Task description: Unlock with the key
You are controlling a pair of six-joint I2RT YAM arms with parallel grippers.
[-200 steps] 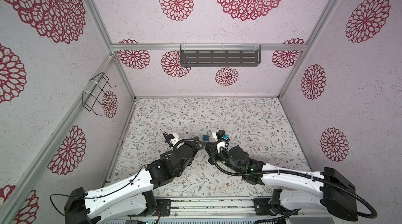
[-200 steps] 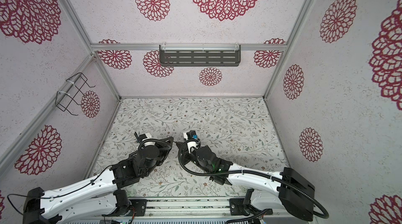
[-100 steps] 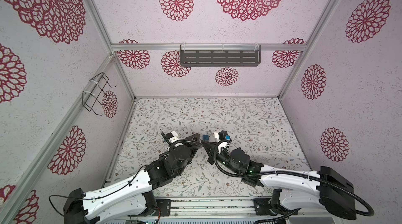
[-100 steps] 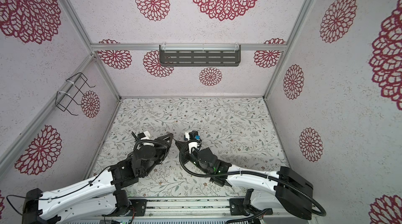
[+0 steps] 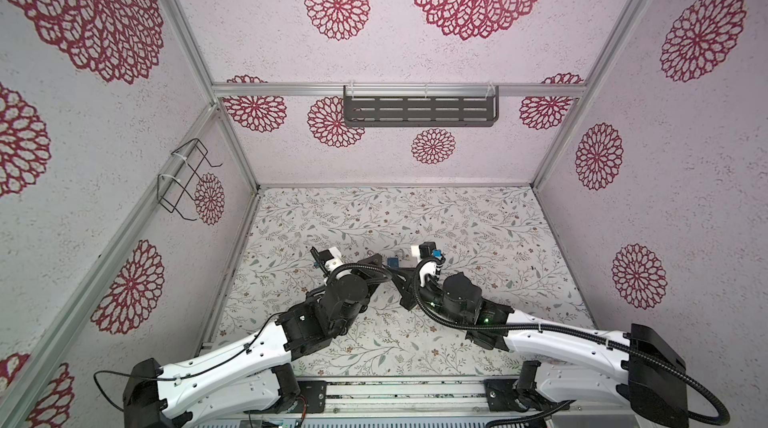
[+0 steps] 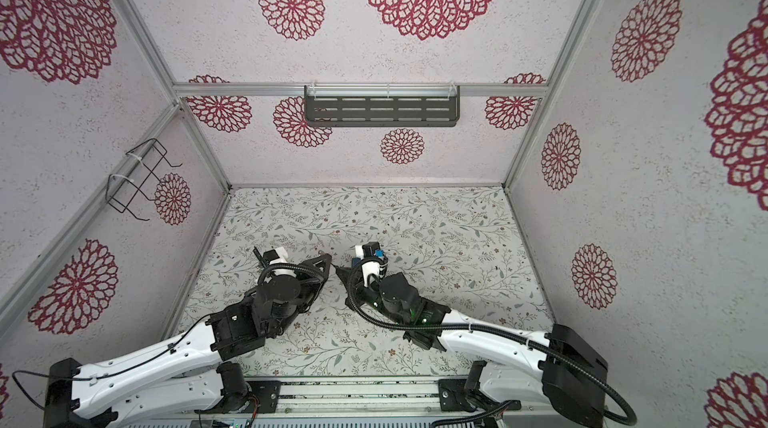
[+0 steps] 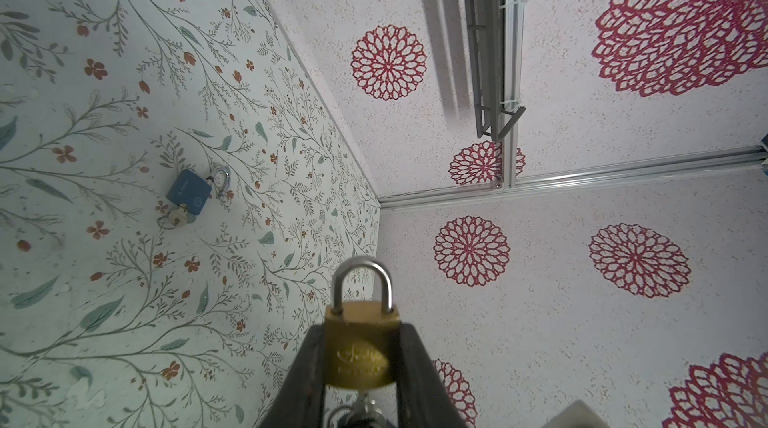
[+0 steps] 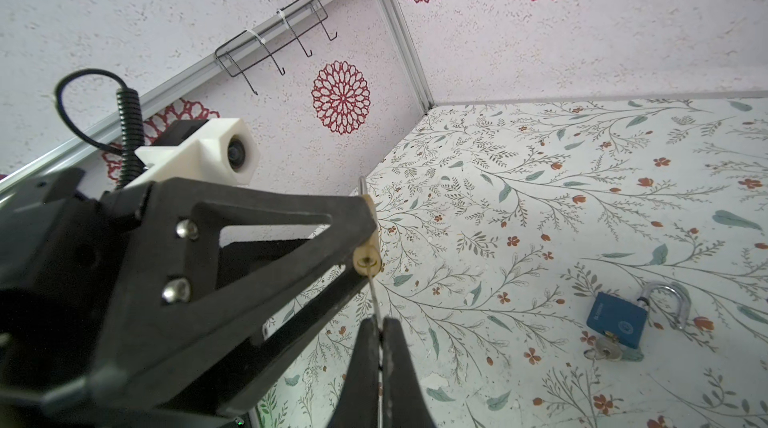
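Observation:
My left gripper [image 7: 360, 334] is shut on a brass padlock [image 7: 360, 351], gripping its body from both sides in the air. In the left wrist view both legs of the steel shackle [image 7: 362, 280] sit in the body. My right gripper [image 8: 380, 322] is shut on a thin silver key [image 8: 373, 299]. The key's tip is in the keyhole on the underside of the brass padlock [image 8: 366, 259]. In both top views the left gripper [image 5: 380, 264] [image 6: 327, 261] and right gripper [image 5: 400, 274] [image 6: 340, 271] meet tip to tip above the middle of the floral table.
A blue padlock [image 8: 617, 320] [image 7: 188, 197] [image 5: 391, 260] lies on the table just beyond the grippers, with a key in it and its shackle looking open. A grey slotted shelf [image 5: 419, 112] hangs on the back wall. A wire rack [image 5: 185, 180] hangs on the left wall.
Both arms have shifted slightly, with the right wrist turning a little. The grippers stay tip to tip and both grips are unchanged.

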